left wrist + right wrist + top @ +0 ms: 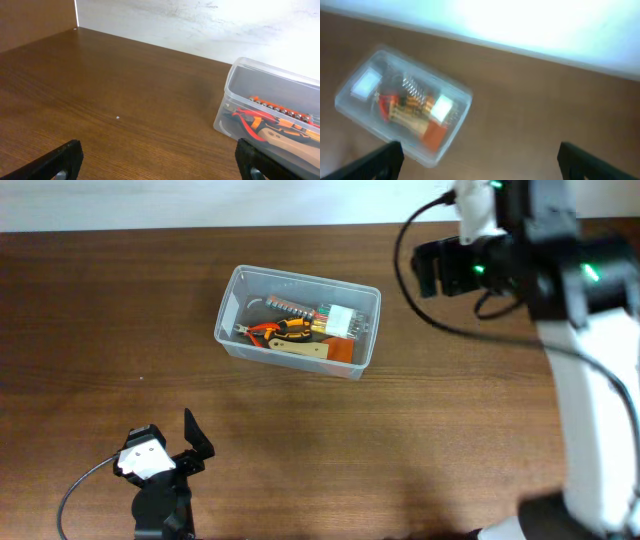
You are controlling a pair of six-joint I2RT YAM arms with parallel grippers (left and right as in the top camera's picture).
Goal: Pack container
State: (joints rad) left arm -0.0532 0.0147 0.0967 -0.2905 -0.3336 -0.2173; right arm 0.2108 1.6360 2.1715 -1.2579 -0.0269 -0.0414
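Note:
The container (229, 302) is a clear plastic bin on the brown table, upper middle in the overhead view. It holds orange-handled pliers, a row of bits and a wooden-handled tool. It also shows in the left wrist view (235, 90) at the right and, blurred, in the right wrist view (457, 102) at the left. My left gripper (190, 442) is open and empty at the table's front left (160, 160). My right gripper (430, 265) is open and empty, raised high to the right of the container (480, 160).
The right arm's black cable (420, 290) loops over the table beside the container. The table's far edge meets a white wall (200, 25). Bare brown wood (400, 450) lies between the container and the front edge.

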